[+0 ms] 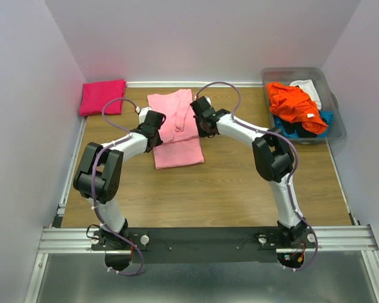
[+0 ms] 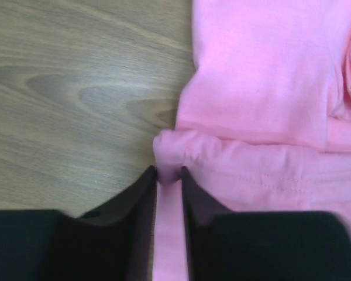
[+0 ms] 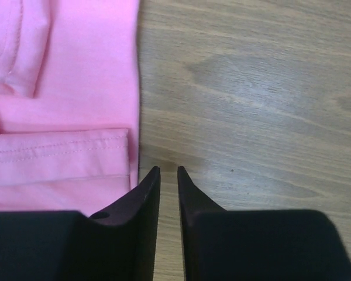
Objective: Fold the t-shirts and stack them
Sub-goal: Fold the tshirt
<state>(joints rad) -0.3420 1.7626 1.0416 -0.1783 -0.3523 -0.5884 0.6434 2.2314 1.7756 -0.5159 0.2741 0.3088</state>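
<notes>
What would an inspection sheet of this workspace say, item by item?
Surface: wooden table, no damage seen.
Job's things: light pink t-shirt partly folded at centre; magenta t-shirt folded, far left corner; shirt heap, orange on top, in clear bin.
Clutter: nothing seen.
Grippers: left gripper has a shirt fold between narrowly parted fingers, grip uncertain; right gripper slightly open, empty, beside the shirt's edge.
Cables: purple cables loop along both arms.
Surroundings: plain walls on three sides; metal rail at near edge.
</notes>
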